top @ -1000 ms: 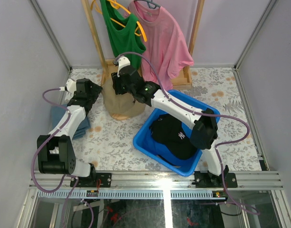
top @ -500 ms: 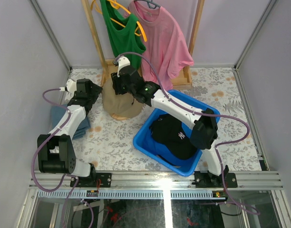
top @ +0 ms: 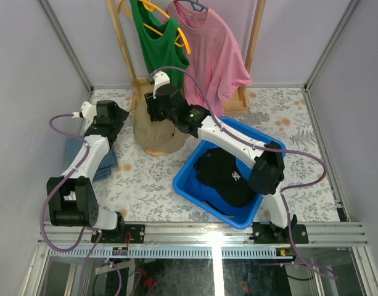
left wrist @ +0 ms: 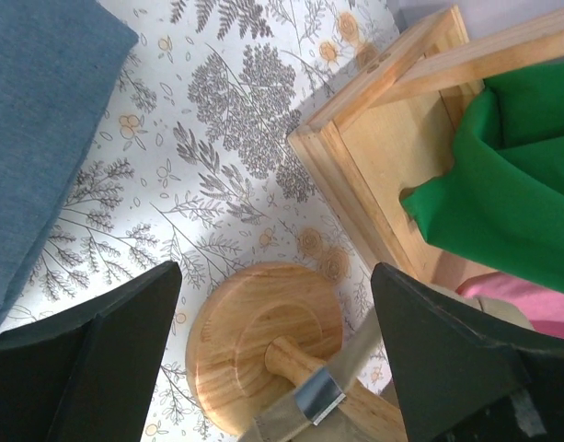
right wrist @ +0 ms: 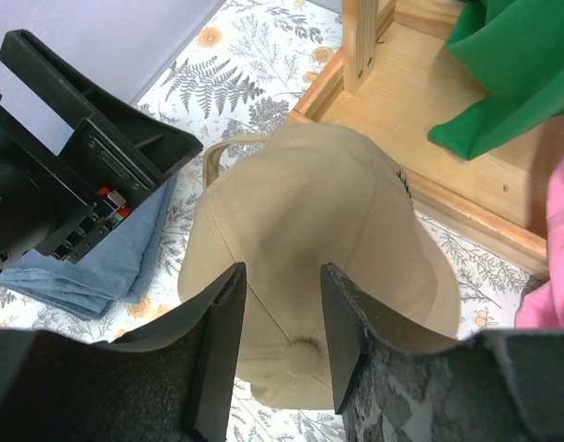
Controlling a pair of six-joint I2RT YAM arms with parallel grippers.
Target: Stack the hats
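Left gripper (left wrist: pixel 274 272) eased back from tan cap (right wrist: pixel 300 203), spread wide, right gripper (right wrist: pixel 282 269) partly spread just above that cap on its wooden stand (left wrist: pixel 254 336), black cap (top: pixel 225 176) in bin (top: pixel 250 132) beside it

Pale lilac walls (top: pixel 41 61) close in the left, right and far sides. A white floral-print tablecloth (top: pixel 145 179) covers the table. At the far edge stands a light wooden clothes rack (top: pixel 119 43) hung with a green tank top (top: pixel 156 43) and a pink T-shirt (top: pixel 213 55).
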